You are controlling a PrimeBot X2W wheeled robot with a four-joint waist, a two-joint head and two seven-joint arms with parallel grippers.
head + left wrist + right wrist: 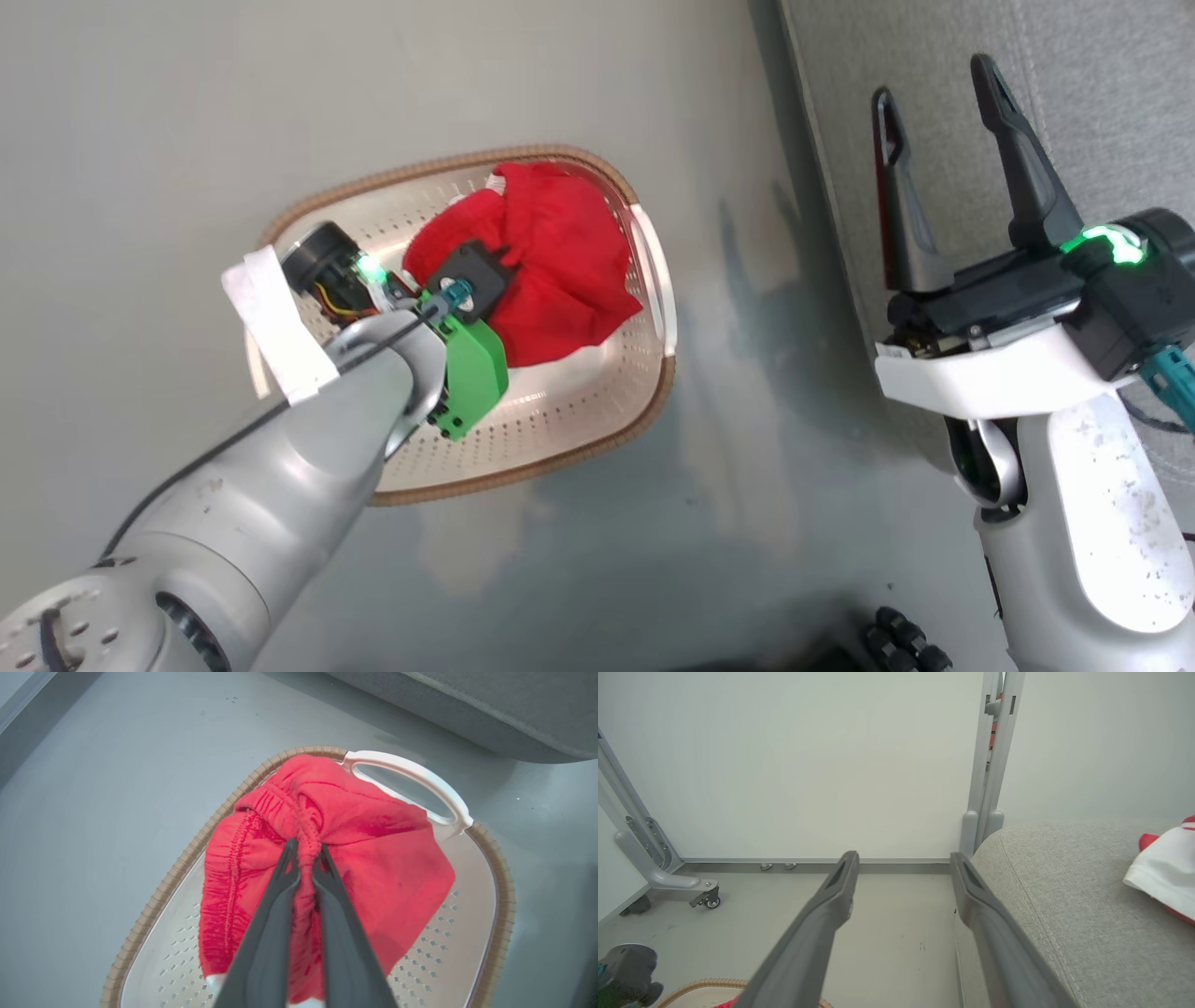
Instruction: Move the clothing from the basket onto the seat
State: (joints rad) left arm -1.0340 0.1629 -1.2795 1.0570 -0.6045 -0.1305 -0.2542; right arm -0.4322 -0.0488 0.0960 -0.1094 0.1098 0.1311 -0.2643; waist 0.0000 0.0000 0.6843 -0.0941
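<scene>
Red shorts (383,858), waistband (306,821) lengthwise in left claw (307,847).

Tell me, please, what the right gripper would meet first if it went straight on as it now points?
The right gripper, jaws open, points past the corner of the seat at the foot of the white wall; the way there looks free, though depth is unclear.
</scene>
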